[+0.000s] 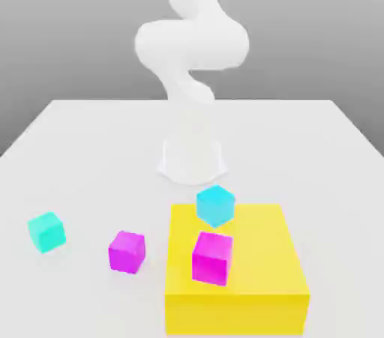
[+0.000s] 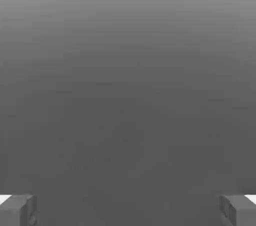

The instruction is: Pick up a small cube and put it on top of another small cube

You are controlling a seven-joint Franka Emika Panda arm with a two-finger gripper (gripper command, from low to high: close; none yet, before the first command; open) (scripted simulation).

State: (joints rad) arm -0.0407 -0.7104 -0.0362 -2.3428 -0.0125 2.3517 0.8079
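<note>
On white surface (image 1: pixel 90 149), near front edge: yellow block (image 1: pixel 255 269) carries two small cubes. Cyan cube (image 1: pixel 216 204) sits at block's back edge; magenta cube (image 1: pixel 212 257) just in front of it, toward block's front-left corner. Beside block on bare surface toward exterior view's left: second magenta cube (image 1: pixel 127 251), then second cyan cube (image 1: pixel 47 231) farther left. White arm (image 1: pixel 191 52) rises behind block. Jaws wide apart, fingertips (image 2: pixel 17 210) holding nothing.
</note>
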